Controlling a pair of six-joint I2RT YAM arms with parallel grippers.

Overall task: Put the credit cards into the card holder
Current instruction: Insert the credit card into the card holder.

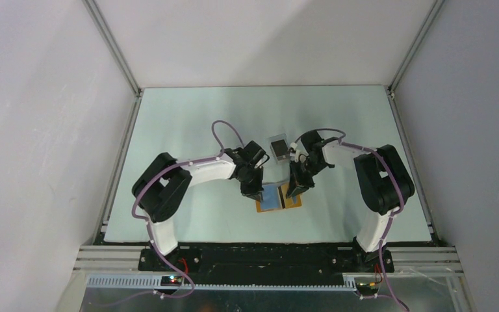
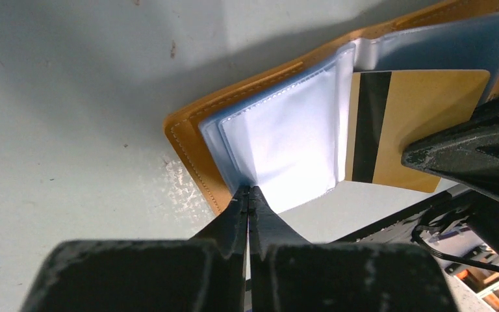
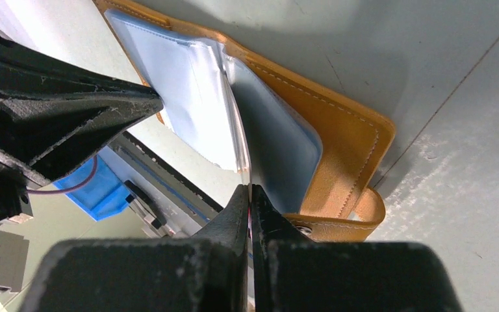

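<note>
Two-handed work at the open wallet [image 2: 191, 140] lying on the table [image 2: 71, 97]: pinching its clear sleeve [image 2: 292, 136] in the left gripper [image 2: 248, 190] to steady it, pinching a gold card [image 2: 422, 123] in the right gripper [image 3: 250, 188] for inserting.

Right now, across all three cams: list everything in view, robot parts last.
card holder: 1, orange-tan, lying open mid-table between the grippers
clear sleeves: several, exact count unclear, bluish-clear, fanned inside the card holder
gold card: 1, gold with a black stripe, over the card holder's right half beside the sleeves
clear plastic rectangle: 1, clear with a dark centre, on the table just beyond the card holder
table: 1, pale green-white, under everything
left gripper: 1, black, shut on a sleeve's edge
right gripper: 1, black, shut, apparently on the gold card
arms: 2, white and black, either side of the card holder
</note>
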